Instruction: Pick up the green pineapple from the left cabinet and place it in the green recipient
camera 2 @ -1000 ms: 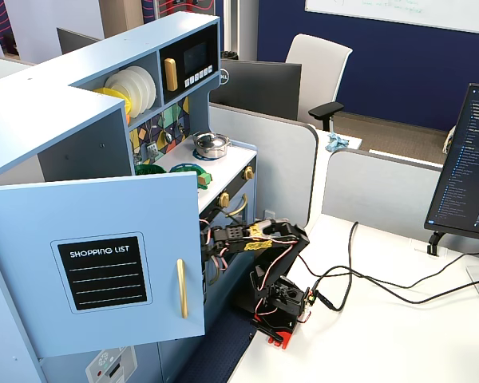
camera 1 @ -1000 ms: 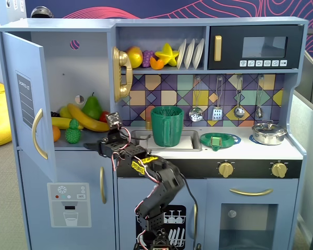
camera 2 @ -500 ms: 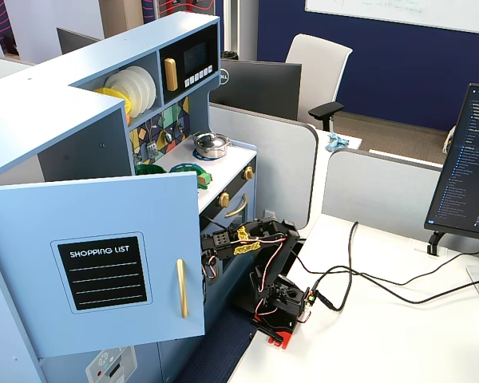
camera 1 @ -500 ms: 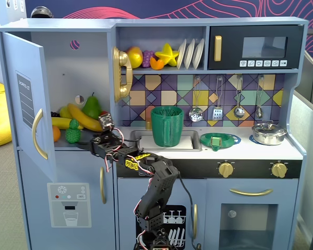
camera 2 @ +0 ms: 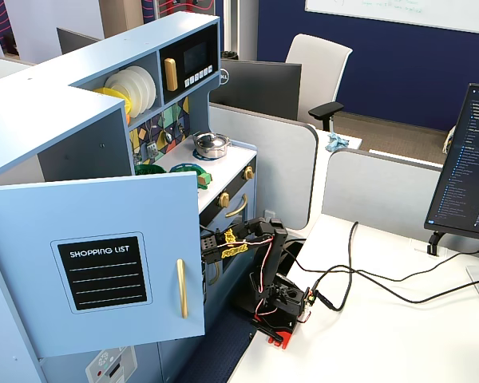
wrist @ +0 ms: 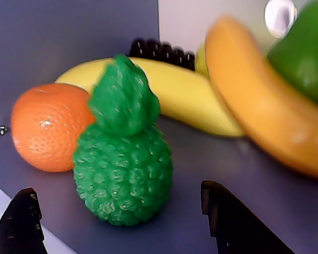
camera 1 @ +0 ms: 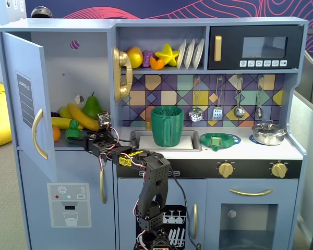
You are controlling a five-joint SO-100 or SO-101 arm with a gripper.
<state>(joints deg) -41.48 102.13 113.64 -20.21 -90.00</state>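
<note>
The pineapple (wrist: 123, 174) stands upright at the shelf's front edge in the cabinet (camera 1: 57, 83), just beside an orange (wrist: 50, 126). The tool (wrist: 119, 222) is spread apart, straddling it without touching. It looks light, rigid and bumpy, so gripping the wide body should hold better than the crown.

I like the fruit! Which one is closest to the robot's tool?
The green pineapple. It stands upright right between the open tool's fingers, ahead of the orange and bananas.

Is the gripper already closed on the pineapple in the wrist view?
No: the pineapple stands on the shelf, with the gripper open and a clear gap on both sides.
</note>
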